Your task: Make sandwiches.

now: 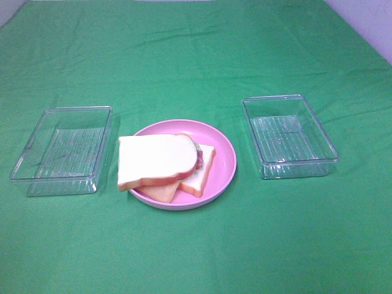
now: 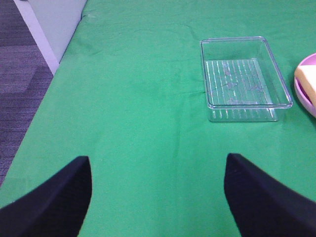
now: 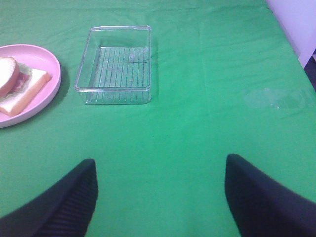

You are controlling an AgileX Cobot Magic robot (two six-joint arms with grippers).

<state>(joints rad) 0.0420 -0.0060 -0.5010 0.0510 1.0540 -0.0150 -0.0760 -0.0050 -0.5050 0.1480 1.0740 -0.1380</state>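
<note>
Sandwiches (image 1: 165,166) look stacked up already on the pink plate (image 1: 223,153) (top slice sits crooked), so the left gripper (image 2: 158,197) and right gripper (image 3: 160,197) hang well back from it, jaws wide with nothing between them, and both trays (image 1: 61,150) look emptied.

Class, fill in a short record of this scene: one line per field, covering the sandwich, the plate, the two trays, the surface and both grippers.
sandwich: stacked sandwich on the plate, top slice skewed
plate: round pink plate, between the trays
left tray: clear tray, empty
right tray: clear tray, empty
surface: green cloth
left gripper: left gripper open, holding nothing
right gripper: right gripper open, holding nothing
</note>
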